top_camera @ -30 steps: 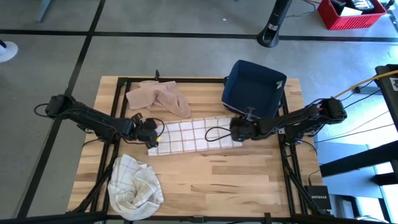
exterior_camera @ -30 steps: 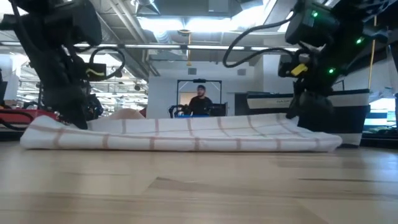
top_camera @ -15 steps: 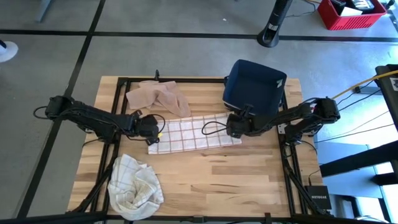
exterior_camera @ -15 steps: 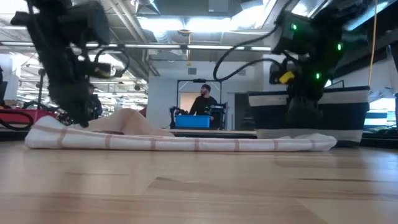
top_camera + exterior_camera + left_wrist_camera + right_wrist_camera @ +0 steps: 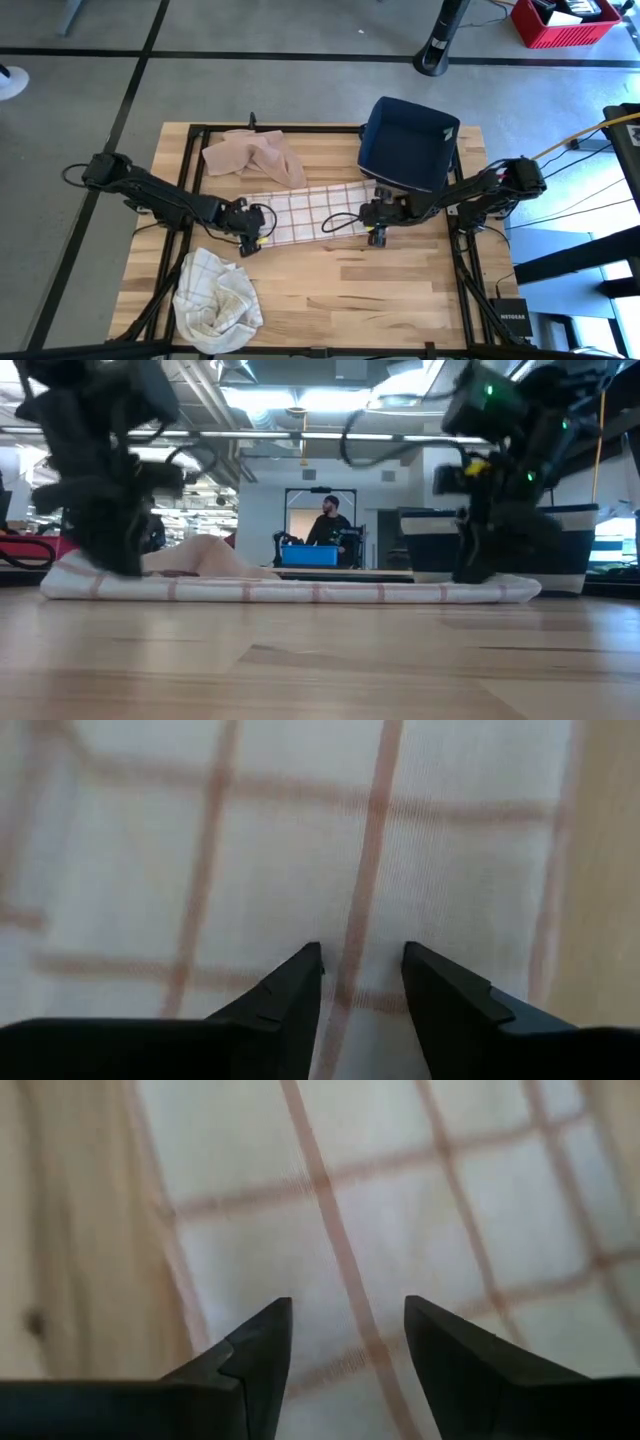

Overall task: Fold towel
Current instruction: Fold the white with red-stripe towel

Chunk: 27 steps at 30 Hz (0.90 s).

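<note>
Checked towel flat at table centre, both grippers down at its near corners.

The white towel (image 5: 305, 215) with thin red-brown grid lines lies folded into a long strip on the pale wooden table (image 5: 400, 280). The left gripper (image 5: 250, 240) and right gripper (image 5: 375, 232) reach low from either side, jaws spread over woven cloth. Behind sit a crumpled beige cloth (image 5: 255, 155) and a navy bin (image 5: 408, 145); a rumpled checked cloth (image 5: 215, 300) lies near.

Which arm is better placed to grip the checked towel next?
Neither clearly: left pincer and right pincer both hang open over opposite ends of the checked towel, so both together.
</note>
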{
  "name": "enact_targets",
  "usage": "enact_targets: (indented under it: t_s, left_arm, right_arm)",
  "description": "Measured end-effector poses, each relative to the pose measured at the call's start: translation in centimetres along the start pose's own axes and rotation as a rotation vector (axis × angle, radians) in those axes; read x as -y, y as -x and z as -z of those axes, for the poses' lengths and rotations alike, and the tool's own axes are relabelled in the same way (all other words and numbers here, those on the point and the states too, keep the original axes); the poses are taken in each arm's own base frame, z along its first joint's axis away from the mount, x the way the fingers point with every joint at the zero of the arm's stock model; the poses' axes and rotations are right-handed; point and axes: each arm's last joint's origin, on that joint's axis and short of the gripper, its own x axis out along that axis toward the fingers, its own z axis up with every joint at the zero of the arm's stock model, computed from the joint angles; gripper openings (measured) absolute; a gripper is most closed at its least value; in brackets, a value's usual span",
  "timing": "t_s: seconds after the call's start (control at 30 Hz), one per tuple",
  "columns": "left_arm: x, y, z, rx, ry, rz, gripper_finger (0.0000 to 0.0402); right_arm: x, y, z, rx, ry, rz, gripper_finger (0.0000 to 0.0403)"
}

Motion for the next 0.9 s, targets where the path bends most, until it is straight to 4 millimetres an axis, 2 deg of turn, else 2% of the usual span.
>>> enact_targets:
  t_s: [0.13,0.27,0.37,0.5,0.63,0.73,0.9]
  left_arm:
    - [0.5,-0.1,0.4,-0.053,-0.003,0.044,0.0132]
    - [0.7,0.8,0.7,-0.114,-0.025,0.052,0.0131]
    - [0.7,2.1,0.2,-0.120,-0.028,0.058,0.0131]
    - [1.4,4.3,-2.1,0.007,-0.012,0.126,0.0131]
    - [2.4,5.2,-5.1,0.316,-0.051,0.180,0.0131]
    - [2.8,4.1,-7.1,0.470,-0.084,0.186,0.0131]
    - [2.8,-0.2,-9.2,0.531,-0.116,0.142,0.0131]
  right_arm:
    - [-0.2,-0.2,0.8,-0.058,-0.059,-0.071,0.0198]
    - [-2.0,0.3,0.9,-0.070,-0.113,-0.227,0.0198]
    - [-3.3,0.7,1.0,-0.066,-0.123,-0.269,0.0198]
    - [-4.2,2.5,-0.3,-0.076,-0.168,-0.292,0.0198]
    - [-4.2,5.4,-1.0,-0.040,-0.208,-0.293,0.0198]
    - [-3.9,7.0,-0.7,0.011,-0.268,-0.227,0.0198]
    - [-3.2,8.4,0.8,0.060,-0.398,-0.137,0.0198]
